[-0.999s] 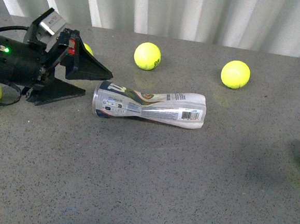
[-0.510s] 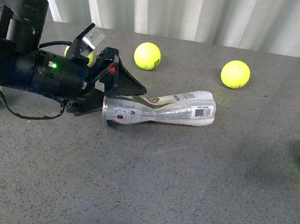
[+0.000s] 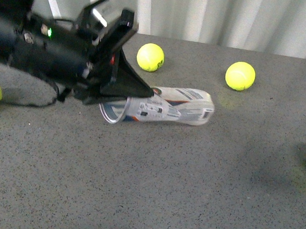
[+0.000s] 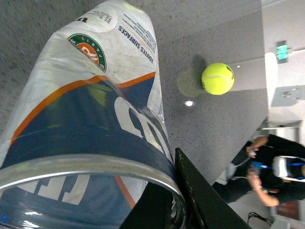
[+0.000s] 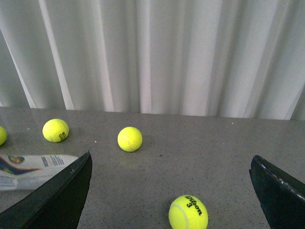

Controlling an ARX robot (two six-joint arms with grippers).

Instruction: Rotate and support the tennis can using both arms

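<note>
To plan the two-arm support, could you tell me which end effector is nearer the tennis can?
Left. The left end effector grips the tennis can at its rimmed end; the right end effector hangs open, well apart from it.

The front view looks down over the table [image 3: 189,191]. Both wrist views share the tennis can [image 3: 164,109], the left very close.
</note>
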